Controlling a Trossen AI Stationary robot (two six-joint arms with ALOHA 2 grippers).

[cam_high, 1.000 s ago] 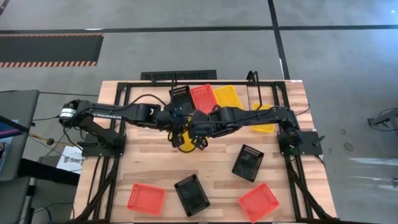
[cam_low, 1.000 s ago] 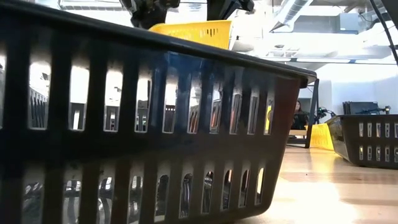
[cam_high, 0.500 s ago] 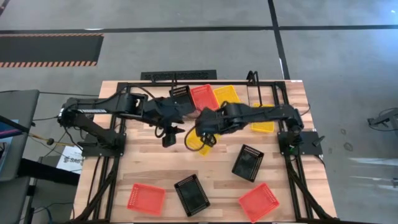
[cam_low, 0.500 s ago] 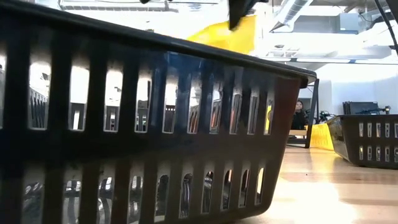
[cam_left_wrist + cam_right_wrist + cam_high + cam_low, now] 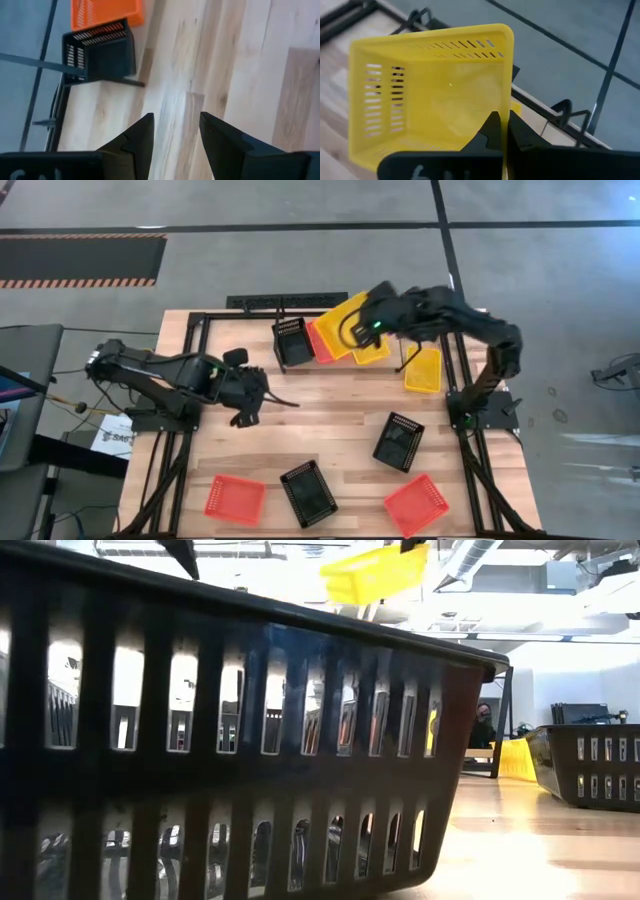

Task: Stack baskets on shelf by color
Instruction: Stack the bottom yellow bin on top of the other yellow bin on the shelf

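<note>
My right gripper [image 5: 372,328] is shut on a yellow basket [image 5: 340,320], held tilted in the air over the far middle of the table. Below it a black basket [image 5: 292,342], a red-orange one [image 5: 318,348] and a yellow one [image 5: 372,352] sit side by side on the thin black shelf [image 5: 135,82]. In the low view the held yellow basket [image 5: 375,572] shows high up. My left gripper [image 5: 250,398] is open and holds nothing, well above the bare wood left of the middle. In its wrist view the left gripper [image 5: 175,135] faces bare wood, with the shelf's black basket [image 5: 100,52] off at the upper left. My right gripper pinches one side wall of the yellow basket at its rim [image 5: 508,107], with one finger [image 5: 492,131] inside the basket and one outside. The basket is lifted clear and tilted, with its open side toward the gripper.
A further yellow basket [image 5: 423,370] lies at the table's right. Two black baskets [image 5: 398,442] [image 5: 308,493] and two red-orange ones [image 5: 235,498] [image 5: 415,505] lie along the near half. A black tube frame [image 5: 200,330] edges the table. Bare wood lies in the middle.
My right gripper has carried the yellow basket up from the table's middle toward the far edge, over the shelf, and the basket has tipped. My left gripper has drawn away from that basket toward the table's left.
</note>
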